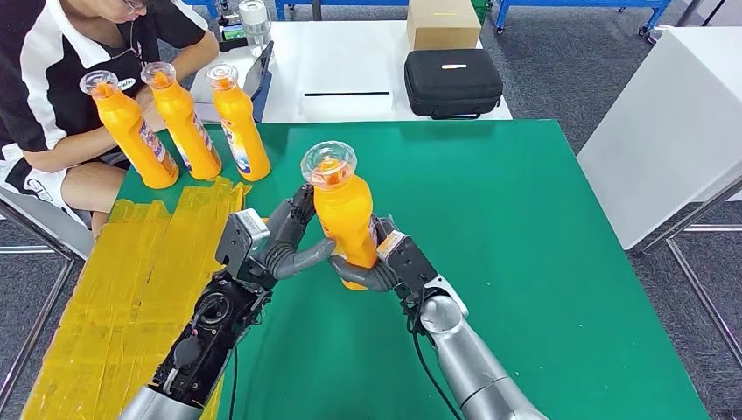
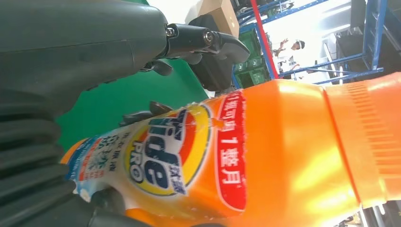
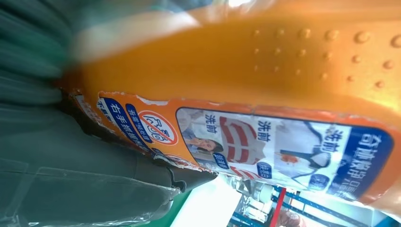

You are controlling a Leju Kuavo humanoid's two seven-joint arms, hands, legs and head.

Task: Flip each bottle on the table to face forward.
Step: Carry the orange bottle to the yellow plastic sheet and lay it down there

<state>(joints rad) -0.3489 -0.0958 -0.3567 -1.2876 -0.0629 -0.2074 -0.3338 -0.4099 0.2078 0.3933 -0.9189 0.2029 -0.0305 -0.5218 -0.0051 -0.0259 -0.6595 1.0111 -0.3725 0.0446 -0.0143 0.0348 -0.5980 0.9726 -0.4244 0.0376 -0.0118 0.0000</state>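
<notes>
I have the green table (image 1: 542, 262) in front of me, with a patch of yellow tape strips (image 1: 114, 289) covering its near-left part. Beyond it stands a white table (image 1: 350, 70) carrying a black zip case (image 1: 452, 81) and a cardboard box (image 1: 443, 23); a second white table (image 1: 665, 131) sits off to the right. A person in a black-and-white shirt (image 1: 52, 79) sits at the far-left corner. Three orange detergent bottles (image 1: 188, 122) stand upright in a row at the far-left of the green surface, near the person. The fourth orange detergent bottle (image 1: 344, 214) is upright near the middle of the table, gripped from both sides: my left hand (image 1: 289, 241) wraps it from the left, my right hand (image 1: 385, 262) from the right and low down. In the left wrist view its front Tide label (image 2: 161, 156) shows; in the right wrist view the back instruction label (image 3: 265, 146) shows.
</notes>
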